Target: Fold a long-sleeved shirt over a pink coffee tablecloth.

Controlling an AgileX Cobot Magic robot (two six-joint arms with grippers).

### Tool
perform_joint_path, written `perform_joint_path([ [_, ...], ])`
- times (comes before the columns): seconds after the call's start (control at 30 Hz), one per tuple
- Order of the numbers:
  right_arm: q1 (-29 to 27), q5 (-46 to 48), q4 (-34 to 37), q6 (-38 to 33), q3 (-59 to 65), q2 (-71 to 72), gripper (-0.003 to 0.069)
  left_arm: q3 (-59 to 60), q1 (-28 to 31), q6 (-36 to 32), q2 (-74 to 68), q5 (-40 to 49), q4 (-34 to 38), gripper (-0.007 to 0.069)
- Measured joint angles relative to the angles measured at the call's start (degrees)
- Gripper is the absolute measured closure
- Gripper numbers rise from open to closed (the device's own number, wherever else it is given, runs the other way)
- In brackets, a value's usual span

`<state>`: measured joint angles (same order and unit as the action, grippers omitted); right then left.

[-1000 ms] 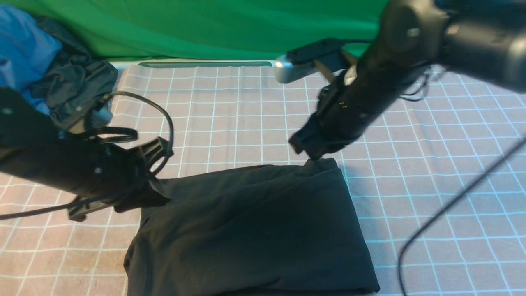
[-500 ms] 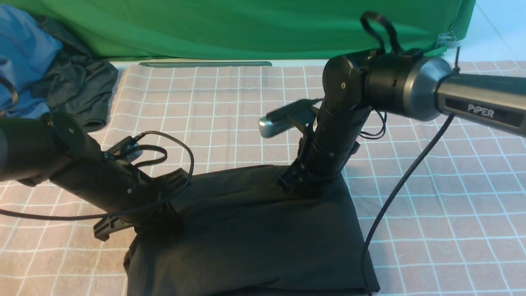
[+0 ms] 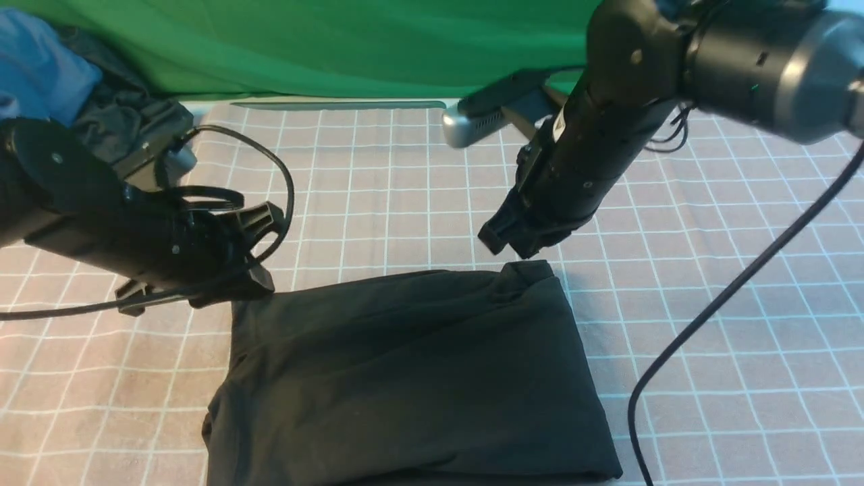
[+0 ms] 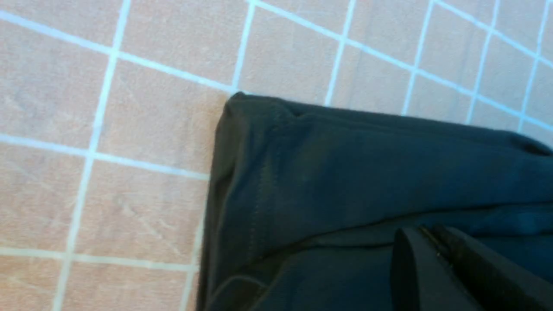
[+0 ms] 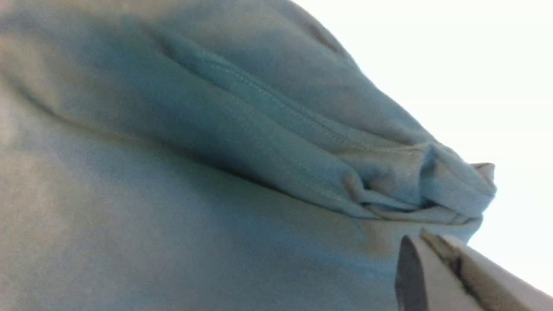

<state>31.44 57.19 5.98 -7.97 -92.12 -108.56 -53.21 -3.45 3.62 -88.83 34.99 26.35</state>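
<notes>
The long-sleeved shirt (image 3: pixel 412 378) lies folded into a black rectangle on the pink coffee tablecloth (image 3: pixel 378 189), near the front edge. My left gripper (image 3: pixel 260 287) hovers at the shirt's far left corner, jaws shut with nothing between them; in the left wrist view its tips (image 4: pixel 427 233) sit just above the black fabric (image 4: pixel 345 172). My right gripper (image 3: pixel 520 253) hangs a little above the far right corner, also shut and empty. In the right wrist view its tips (image 5: pixel 421 237) are over the bunched corner fold (image 5: pixel 432 185). No print or neck label shows.
A blue garment (image 3: pixel 40 74) and a dark grey-green garment (image 3: pixel 128 128) are heaped at the far left. A green backdrop cloth (image 3: pixel 337 47) hangs behind. A black cable (image 3: pixel 709 324) trails from the right arm across the cloth; another cable (image 3: pixel 287 182) loops by the left arm.
Half a second ago both grippers pressed on the shirt's far corners. Both have since lifted off and drawn back, and the shirt stays flat.
</notes>
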Motion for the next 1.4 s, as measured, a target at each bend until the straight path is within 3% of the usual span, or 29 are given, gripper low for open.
perform_joint_path([
  [0.13, -0.1, 0.1, -0.1, -0.1, 0.0, -0.1, 0.0621, 0.0, -0.5, -1.7, -2.4, 1.3, -2.5, 0.0515],
  [0.27, -0.1, 0.1, -0.1, -0.2, 0.0, -0.1, 0.0621, 0.0, -3.1, -4.3, -6.5, 1.8, -6.4, 0.0340],
  [0.37, -0.1, 0.1, -0.1, -0.2, 0.0, -0.1, 0.0621, 0.0, -4.1, -4.3, -8.1, 0.8, -7.4, 0.0251],
  [0.47, -0.1, 0.1, -0.1, -0.2, 0.0, -0.1, 0.0621, 0.0, -4.5, -4.4, -8.8, -0.6, -8.5, 0.0211],
  [0.57, -0.1, 0.1, -0.1, -0.3, 0.0, -0.1, 0.0621, 0.0, -4.5, -4.6, -8.8, -1.4, -9.5, 0.0244],
  [0.73, -0.1, -0.5, -0.1, -0.3, 0.0, -0.1, 0.0621, 0.0, -4.5, -5.5, -8.8, -2.1, -11.5, 0.0433],
  [0.83, -0.1, -0.6, -0.1, -0.3, 0.0, -0.1, 0.0621, 0.0, -4.5, -5.7, -8.8, -1.9, -11.6, 0.0489],
  [1.13, -0.1, -0.6, 0.3, -0.3, 0.0, -0.1, 0.0621, -0.1, -4.5, -9.2, -9.0, -0.6, -12.0, 0.0447],
  [1.2, -0.1, -0.7, 0.2, -0.3, 0.0, -0.1, 0.0621, -0.1, -4.5, -10.0, -9.0, -0.6, -12.0, 0.0462],
  [1.3, -0.1, -1.0, 0.2, -0.3, 0.0, -0.1, 0.0621, -0.1, -4.5, -10.3, -9.0, -0.1, -11.7, 0.0566],
  [1.4, -0.1, -1.0, 0.2, -0.3, 0.0, -0.1, 0.0621, -0.2, -4.5, -10.3, -9.0, 0.4, -11.5, 0.0600],
])
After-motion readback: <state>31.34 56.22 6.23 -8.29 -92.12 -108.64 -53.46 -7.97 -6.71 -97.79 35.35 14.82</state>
